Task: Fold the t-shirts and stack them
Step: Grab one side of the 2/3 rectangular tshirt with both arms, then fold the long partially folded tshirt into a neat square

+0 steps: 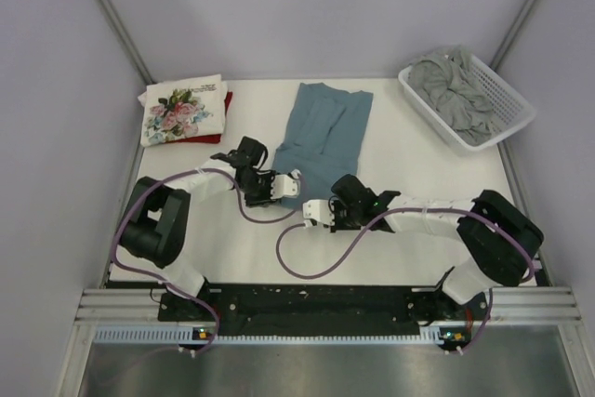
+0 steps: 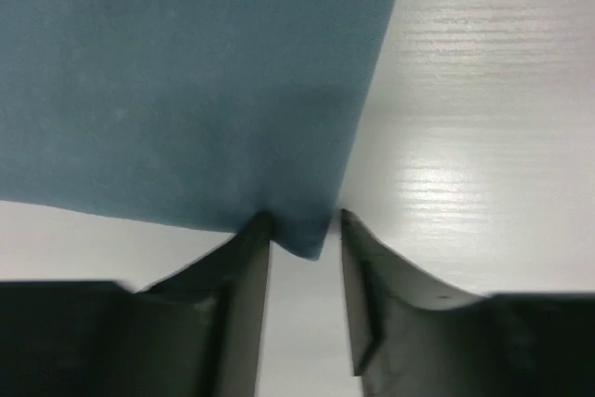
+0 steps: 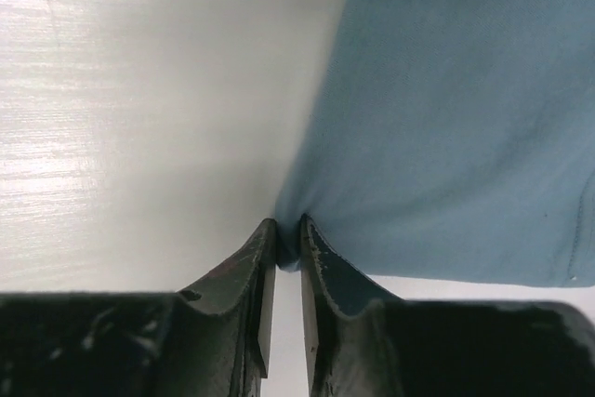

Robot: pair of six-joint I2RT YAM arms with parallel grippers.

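The right pincer (image 3: 286,225) pinches the teal t-shirt (image 3: 446,109) corner; left pincer (image 2: 302,220) spread around another corner.

Quick colour rundown: the teal-blue t-shirt (image 1: 321,132) is a plain dusty shade, no print at all. The floral shirt (image 1: 182,109) is cream-white with pink flowers and green leaves. The dark red shirt (image 1: 227,102) is plain, same for the grey shirt (image 1: 456,90). The basket (image 1: 429,116) is white lattice. The counter (image 1: 409,165) is white and the cables (image 1: 307,271) are purple.

Teal t-shirt (image 2: 186,81), corner within open end effector (image 2: 304,222)
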